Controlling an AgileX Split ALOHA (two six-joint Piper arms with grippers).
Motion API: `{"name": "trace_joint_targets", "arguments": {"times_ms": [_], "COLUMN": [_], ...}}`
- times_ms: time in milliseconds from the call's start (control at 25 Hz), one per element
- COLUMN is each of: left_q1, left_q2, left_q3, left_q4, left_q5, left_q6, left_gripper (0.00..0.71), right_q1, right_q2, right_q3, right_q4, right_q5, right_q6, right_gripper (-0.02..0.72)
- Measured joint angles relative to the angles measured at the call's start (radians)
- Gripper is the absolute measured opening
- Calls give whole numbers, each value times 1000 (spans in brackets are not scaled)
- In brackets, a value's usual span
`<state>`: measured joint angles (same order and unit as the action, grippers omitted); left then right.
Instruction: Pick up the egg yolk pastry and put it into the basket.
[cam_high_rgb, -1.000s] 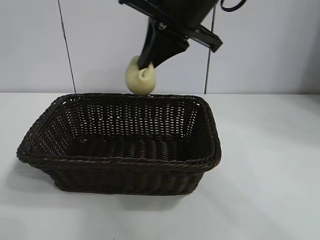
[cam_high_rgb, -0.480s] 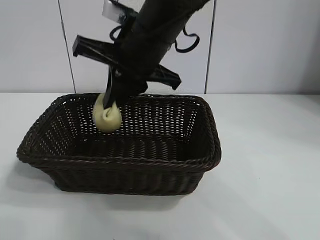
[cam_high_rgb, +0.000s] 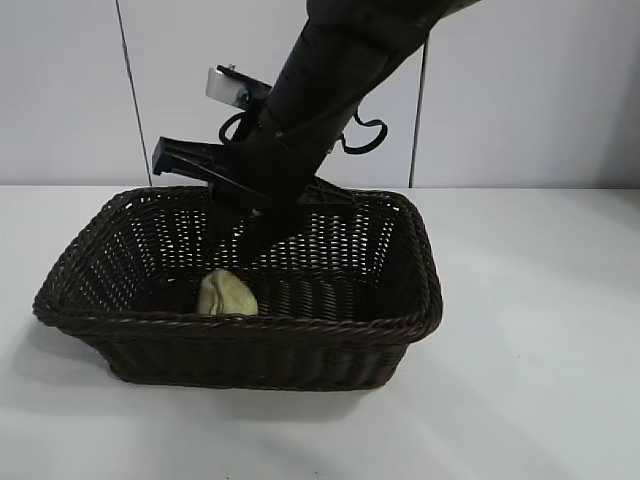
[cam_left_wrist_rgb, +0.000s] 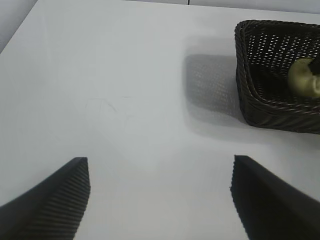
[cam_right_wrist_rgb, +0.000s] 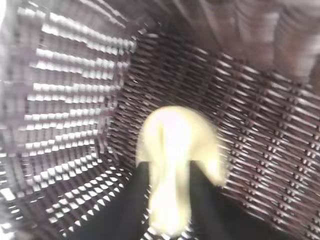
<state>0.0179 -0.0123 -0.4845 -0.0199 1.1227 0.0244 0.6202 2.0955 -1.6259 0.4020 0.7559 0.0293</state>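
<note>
The egg yolk pastry (cam_high_rgb: 227, 295) is a pale yellow lump lying on the floor of the dark wicker basket (cam_high_rgb: 250, 330), toward its front left. My right gripper (cam_high_rgb: 236, 260) reaches down into the basket just above it, open, and no finger crosses the pastry. In the right wrist view the pastry (cam_right_wrist_rgb: 175, 145) shows blurred between and beyond the two dark fingers (cam_right_wrist_rgb: 135, 200). My left gripper (cam_left_wrist_rgb: 160, 200) hovers open over bare table, well away from the basket (cam_left_wrist_rgb: 250, 100), with nothing between its fingers. From there the pastry (cam_left_wrist_rgb: 302, 77) shows inside the basket.
The basket stands on a white table (cam_high_rgb: 540, 330) in front of a pale panelled wall (cam_high_rgb: 60, 90). The right arm (cam_high_rgb: 330, 80) slants down from the upper right over the basket's back rim.
The right gripper carried the pastry from above the back rim down into the basket and opened. The pastry now lies on the basket floor. The left gripper has not moved.
</note>
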Motion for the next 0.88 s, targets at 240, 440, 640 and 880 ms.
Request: {"name": "trace_joint_targets", "arguments": {"times_ms": [240, 440, 640, 880], "left_q1": [0, 0, 0, 0], "left_q2": [0, 0, 0, 0], "left_q3": [0, 0, 0, 0], "left_q4": [0, 0, 0, 0], "left_q5": [0, 0, 0, 0], "left_q6": [0, 0, 0, 0], "left_gripper": [568, 568, 568, 568], "right_q1": [0, -19, -76, -190], "right_q2": [-80, -95, -95, -95], "right_q3": [-112, -234, -261, -261], "right_q4": [-124, -283, -372, -396], "right_q5": [147, 388, 471, 478], "right_q6": [13, 107, 127, 128], "right_gripper": [592, 600, 600, 601]}}
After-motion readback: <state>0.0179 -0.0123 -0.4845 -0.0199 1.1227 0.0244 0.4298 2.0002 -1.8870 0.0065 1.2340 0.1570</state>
